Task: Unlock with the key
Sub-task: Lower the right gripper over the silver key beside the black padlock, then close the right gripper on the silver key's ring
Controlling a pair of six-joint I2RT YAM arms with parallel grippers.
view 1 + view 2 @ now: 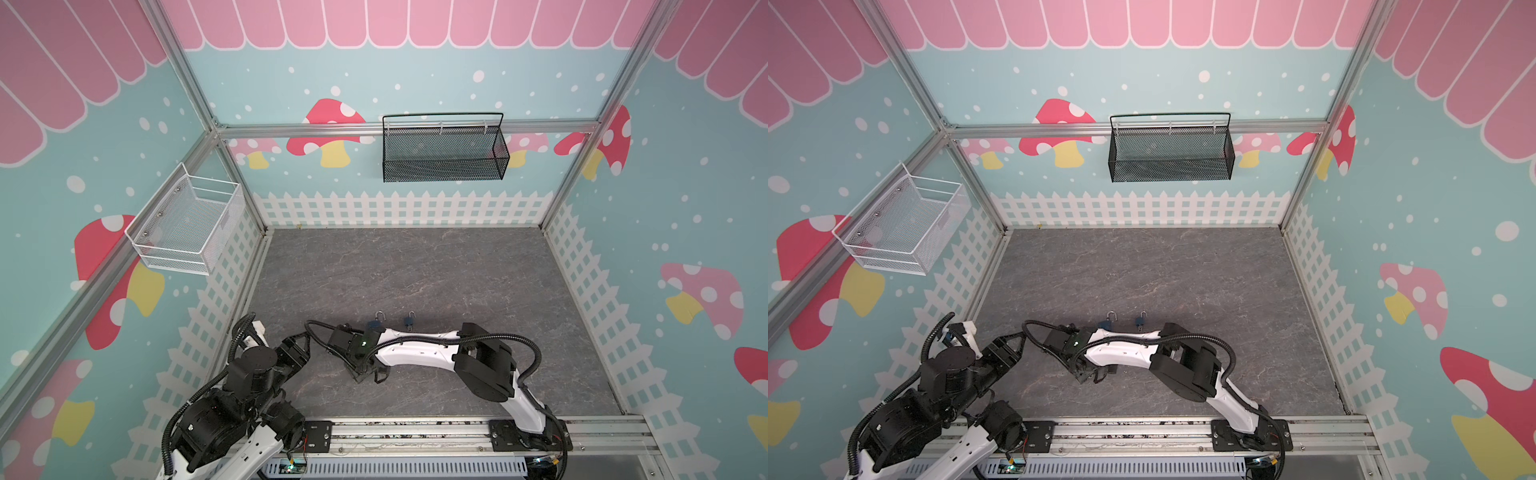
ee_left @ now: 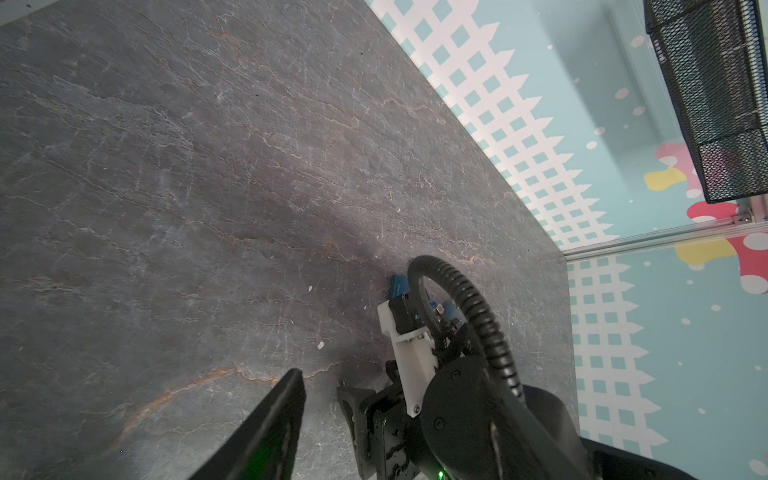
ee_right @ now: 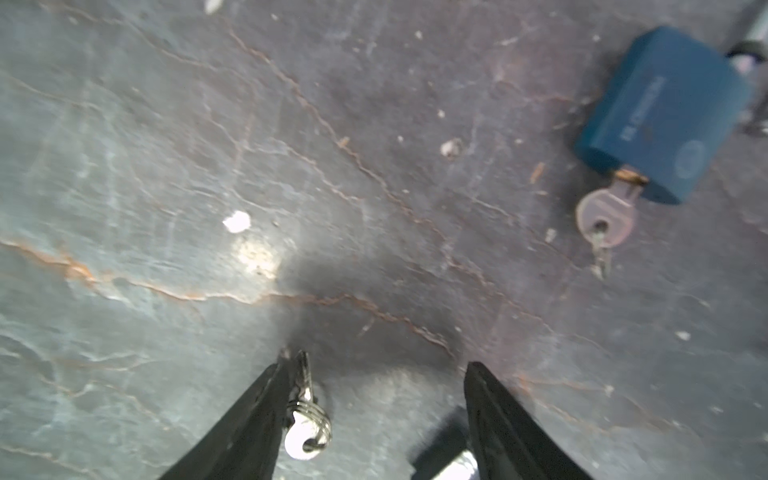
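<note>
At the near left, the left gripper (image 1: pixel 300 348) hangs over the desk (image 1: pixel 415 270); it is part open. Mid-desk, the right gripper (image 3: pixel 378 362) is released, its jaws wide, and a ringed key (image 3: pixel 305 419) touches one finger. Farther off lies a blue padlock (image 3: pixel 665 112) with a second key (image 3: pixel 606 216) in it, and another padlock (image 1: pixel 409 321) lies beside it.

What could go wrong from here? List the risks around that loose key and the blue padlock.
1. The small silver key on its ring lies against one finger of the open right gripper, off-centre; closing may catch only the ring or flick it away.
2. The blue metal padlock, a second key already in it, lies loose with nothing holding it; turning might just spin it.
</note>
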